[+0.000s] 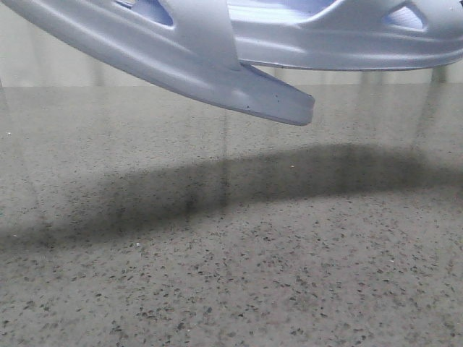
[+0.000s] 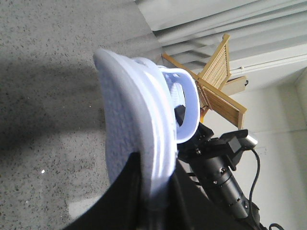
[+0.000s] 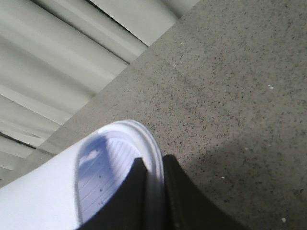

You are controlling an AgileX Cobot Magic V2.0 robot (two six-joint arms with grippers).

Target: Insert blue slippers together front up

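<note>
No containers on my feeds, so I go straight to the blue slippers (image 1: 239, 65). On the front view both hang in the air above the grey speckled surface (image 1: 239, 275), close to the lens and cut off by the upper edge. One slipper (image 1: 181, 58) slants down from the upper left, its rounded end lowest, and it overlaps the second slipper (image 1: 354, 40), which runs off to the right nearly level. Whether one is actually pushed into the other I cannot tell from here. A long dark shadow (image 1: 217, 191) lies on the surface below them, well apart from the pair.

My left tool (image 2: 153, 191) is clamped on the rim of one slipper (image 2: 139, 129): a dark finger (image 2: 120, 201) sits on the textured sole side and the other on the far side, with the pale edge pinched between. The wide strap (image 2: 189, 103) curls away beyond it (a wooden folding rack (image 2: 218, 81) and the other arm (image 2: 220, 172) show behind).

My right tool (image 3: 153, 201) likewise grips a slipper (image 3: 57, 191) by its edge, a dark finger (image 3: 122, 201) inside on the ribbed footbed (image 3: 105, 177) and the other outside the rim. Both tools are closed on foam, neither slipper touching the surface.
</note>
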